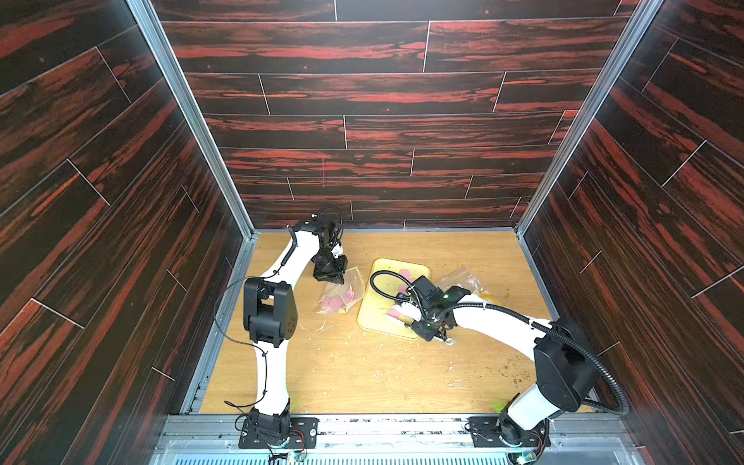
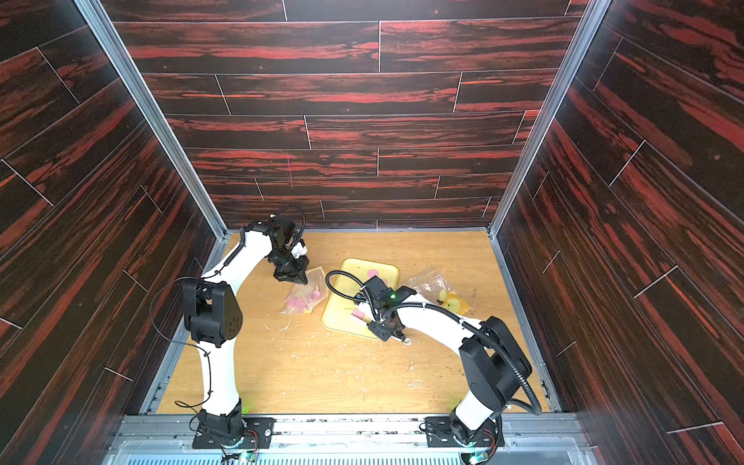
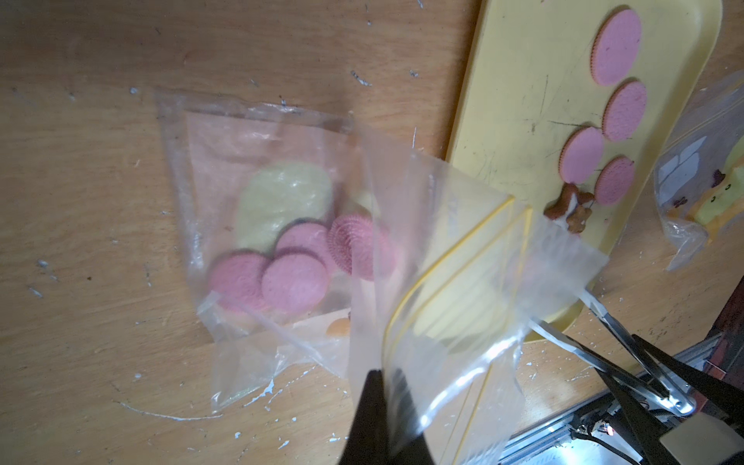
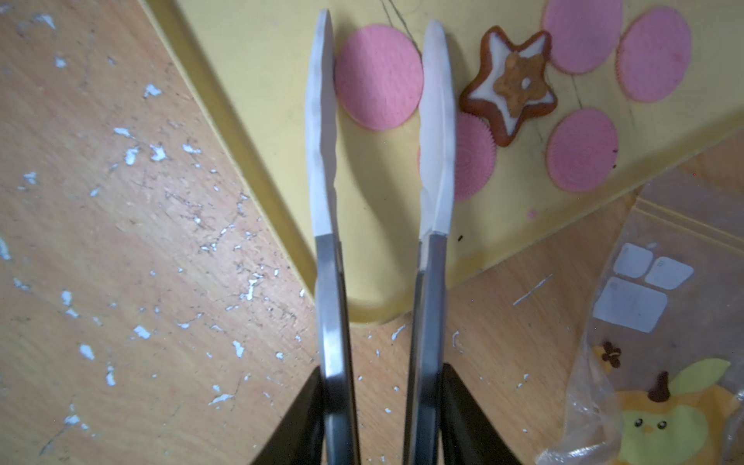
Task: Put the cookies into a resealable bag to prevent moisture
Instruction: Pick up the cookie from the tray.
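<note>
The clear resealable bag (image 3: 257, 133) lies on the wooden table left of the yellow tray (image 3: 523, 100), with several pink cookies (image 3: 294, 282) inside. My left gripper (image 3: 386, 378) is shut on the bag's yellow-lined mouth and holds it lifted; it also shows in a top view (image 1: 330, 277). My right gripper (image 4: 382, 372) is shut on metal tongs (image 4: 334, 322). Their white tips (image 4: 322, 120) stand on either side of one pink cookie (image 4: 378, 76) on the tray (image 4: 261, 80). The brown star cookie (image 4: 511, 84) and several more pink cookies (image 4: 652, 56) lie beside it.
A second clear bag (image 4: 664, 322) printed with a yellow cartoon face and white squares lies on the table right of the tray, also seen in a top view (image 1: 467, 282). White crumbs are scattered over the table. Dark panelled walls close in three sides.
</note>
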You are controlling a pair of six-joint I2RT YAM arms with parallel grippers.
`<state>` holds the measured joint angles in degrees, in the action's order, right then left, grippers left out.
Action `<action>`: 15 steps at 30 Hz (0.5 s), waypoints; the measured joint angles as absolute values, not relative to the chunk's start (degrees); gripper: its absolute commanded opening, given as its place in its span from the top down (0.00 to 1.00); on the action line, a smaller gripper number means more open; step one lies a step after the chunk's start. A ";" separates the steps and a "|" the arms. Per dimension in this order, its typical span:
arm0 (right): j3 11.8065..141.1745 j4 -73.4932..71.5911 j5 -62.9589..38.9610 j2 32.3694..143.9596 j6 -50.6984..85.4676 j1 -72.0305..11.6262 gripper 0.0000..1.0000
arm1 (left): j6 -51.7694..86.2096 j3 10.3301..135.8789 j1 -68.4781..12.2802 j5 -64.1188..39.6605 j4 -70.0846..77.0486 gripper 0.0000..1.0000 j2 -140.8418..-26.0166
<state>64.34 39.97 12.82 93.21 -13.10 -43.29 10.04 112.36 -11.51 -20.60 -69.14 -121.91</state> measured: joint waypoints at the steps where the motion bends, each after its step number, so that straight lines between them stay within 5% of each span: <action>1: 64.53 40.03 13.02 93.21 -13.10 -43.29 0.58 | 10.04 112.36 -11.51 -20.60 -69.17 1.00 -121.91; 15: 66.46 38.85 9.56 85.97 -13.08 -41.41 0.59 | 10.04 112.36 -11.51 -20.62 -69.17 1.00 -121.91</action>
